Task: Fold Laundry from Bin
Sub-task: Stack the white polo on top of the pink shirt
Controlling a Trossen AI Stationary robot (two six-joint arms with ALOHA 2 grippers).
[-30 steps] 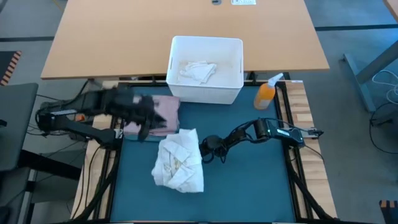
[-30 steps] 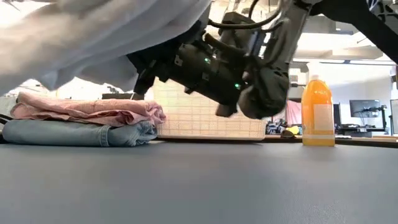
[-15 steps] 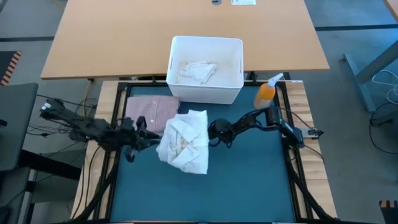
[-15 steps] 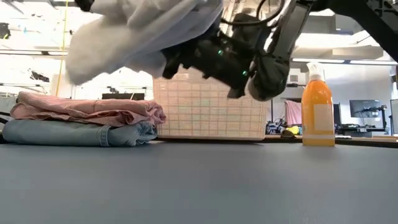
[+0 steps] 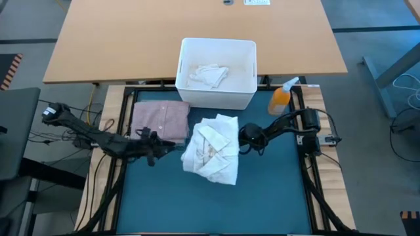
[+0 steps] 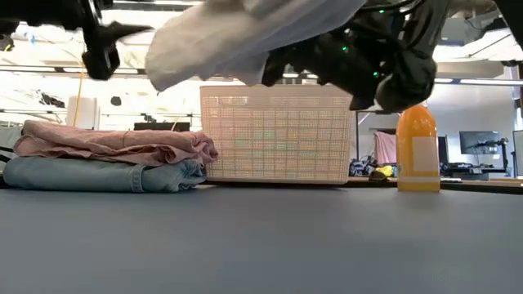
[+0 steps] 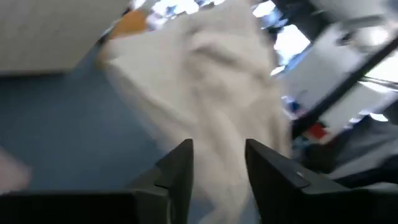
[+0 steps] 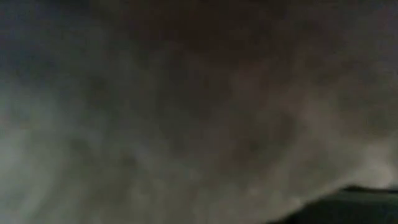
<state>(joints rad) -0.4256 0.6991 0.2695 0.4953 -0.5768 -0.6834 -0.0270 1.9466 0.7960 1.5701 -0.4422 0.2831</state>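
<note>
The right claw's fingertips are buried in the bunched white cloth garment (image 5: 212,147), so its grip cannot be seen. Its wrist view shows only dim, blurred fabric. Ahead of the left claw (image 7: 219,165), the garment is motion-smeared.

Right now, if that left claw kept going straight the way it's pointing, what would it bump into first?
Probably the white cloth hanging from the right gripper. The left gripper points at it with its fingers apart and nothing between them; the exact gap is hard to judge.

Dark jointed arms, black cables
</note>
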